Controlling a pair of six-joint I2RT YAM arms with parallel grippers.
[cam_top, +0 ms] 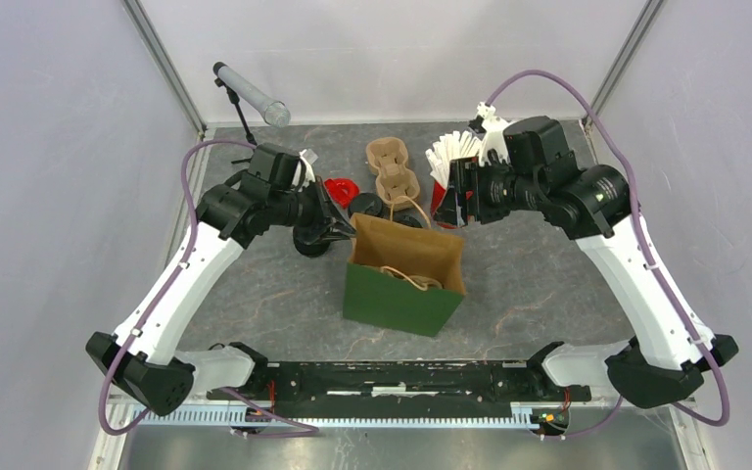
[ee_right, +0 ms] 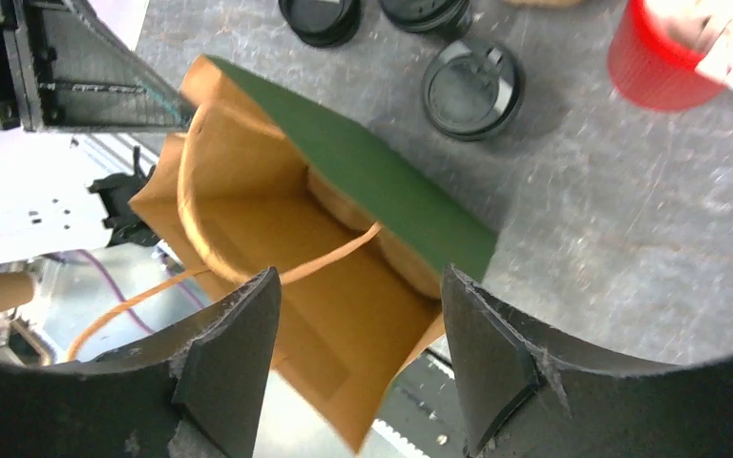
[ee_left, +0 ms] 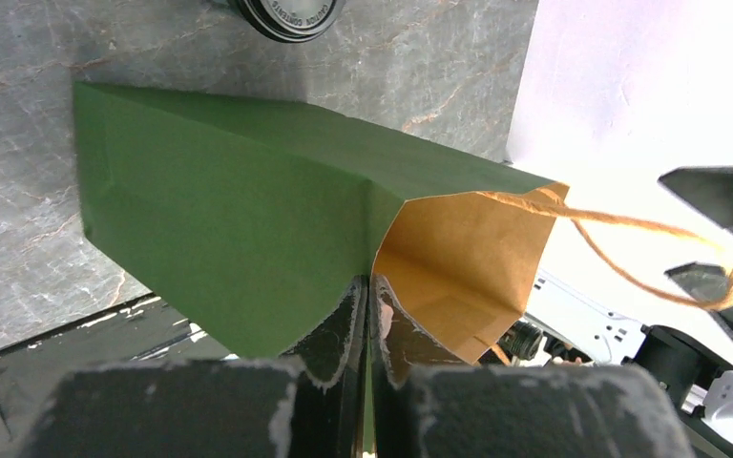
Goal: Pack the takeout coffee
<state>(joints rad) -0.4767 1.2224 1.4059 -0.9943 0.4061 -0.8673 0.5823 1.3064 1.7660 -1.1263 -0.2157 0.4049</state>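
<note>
At the left, the left gripper (cam_top: 338, 232) is pinched tight on the left rim of the green paper bag (cam_top: 397, 299). The left wrist view shows its two black fingers (ee_left: 339, 329) pressed together with the paper edge clamped between them.

The bag sits on the grey marbled table (cam_top: 548, 284), midway between the two arms. Its brown-lined mouth is open and one twine handle stands up above the back rim while the other hangs loose inside.

Behind the bag, toward the back wall, lie black cup lids (cam_top: 367, 204), a red cup (cam_top: 341, 186) and a brown cardboard cup carrier (cam_top: 392, 168).

At the right, the right gripper (cam_top: 458, 201) hangs at the bag's upper right corner. In its own wrist view the jaws stand wide apart with the open mouth of the bag (ee_right: 363, 162) framed between them, gripping nothing. Just beyond it, white paper items fan out of a second red cup (ee_right: 663, 52).
</note>
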